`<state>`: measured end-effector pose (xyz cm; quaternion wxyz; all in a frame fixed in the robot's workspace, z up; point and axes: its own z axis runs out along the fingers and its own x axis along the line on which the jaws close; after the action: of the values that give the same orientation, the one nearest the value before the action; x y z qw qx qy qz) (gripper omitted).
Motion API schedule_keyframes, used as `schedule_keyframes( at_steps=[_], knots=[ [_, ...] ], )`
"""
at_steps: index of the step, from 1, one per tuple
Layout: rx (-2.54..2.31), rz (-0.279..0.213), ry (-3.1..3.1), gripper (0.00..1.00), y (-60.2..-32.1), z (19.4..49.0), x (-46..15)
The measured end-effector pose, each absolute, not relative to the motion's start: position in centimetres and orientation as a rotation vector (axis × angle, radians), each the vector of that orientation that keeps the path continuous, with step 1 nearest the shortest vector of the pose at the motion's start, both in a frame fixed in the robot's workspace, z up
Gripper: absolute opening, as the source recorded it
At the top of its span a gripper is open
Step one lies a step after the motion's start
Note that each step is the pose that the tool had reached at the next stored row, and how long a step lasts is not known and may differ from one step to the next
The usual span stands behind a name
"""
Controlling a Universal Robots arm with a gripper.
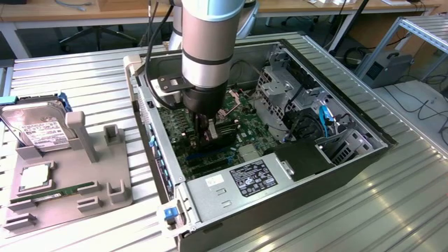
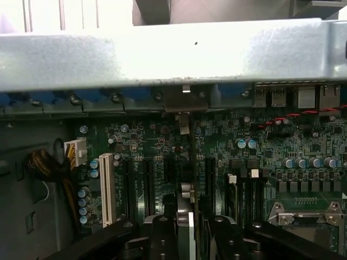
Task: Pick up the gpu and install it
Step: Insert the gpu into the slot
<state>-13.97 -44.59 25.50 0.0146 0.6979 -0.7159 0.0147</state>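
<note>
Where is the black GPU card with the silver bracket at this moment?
In the exterior view, the thin black GPU card stands on edge between the gripper fingers inside the open computer case, directly above the green motherboard.

Access to the motherboard [image 1: 210, 152] is from above through the open side of the case [image 1: 364, 157] — hemmed by the drive cage [image 1: 280, 89], loose cables [image 1: 308, 126] and power supply [image 1: 238, 184] — while the arm [image 1: 206, 47] itself fills the middle of the opening.
</note>
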Motion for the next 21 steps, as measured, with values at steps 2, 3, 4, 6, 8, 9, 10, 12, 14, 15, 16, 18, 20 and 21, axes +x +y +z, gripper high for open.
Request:
schedule_keyframes(
  at_steps=[2,3,4,6,8,9,10,12,14,15,16,18,20,21],
  knots=[
    [2.172,0.046,-2.228,0.27,-44.6,25.37,-13.97],
    [2.172,0.046,-2.228,0.27,-44.6,25.32,-13.97],
    [2.172,0.046,-2.228,0.27,-44.6,25.3,-13.98],
    [2.172,0.046,-2.228,0.27,-44.6,25.28,-13.97],
    [2.172,0.046,-2.229,0.27,-44.59,25.28,-13.97],
    [2.172,0.046,-2.229,0.27,-44.59,25.28,-13.97],
    [2.172,0.046,-2.228,0.27,-44.59,25.28,-13.97],
    [2.173,0.046,-2.229,0.27,-44.59,25.27,-13.97],
    [2.172,0.046,-2.229,0.29,-44.59,25.27,-13.97],
    [2.172,0.046,-2.229,0.35,-44.59,25.27,-13.97],
    [2.172,0.046,-2.229,0.35,-44.59,25.27,-13.97],
    [2.172,0.046,-2.229,0.35,-44.59,25.27,-13.97],
    [2.172,0.046,-2.229,0.35,-44.59,25.38,-13.97],
    [2.172,0.046,-2.229,0.35,-44.59,25.55,-13.97]
  ],
)
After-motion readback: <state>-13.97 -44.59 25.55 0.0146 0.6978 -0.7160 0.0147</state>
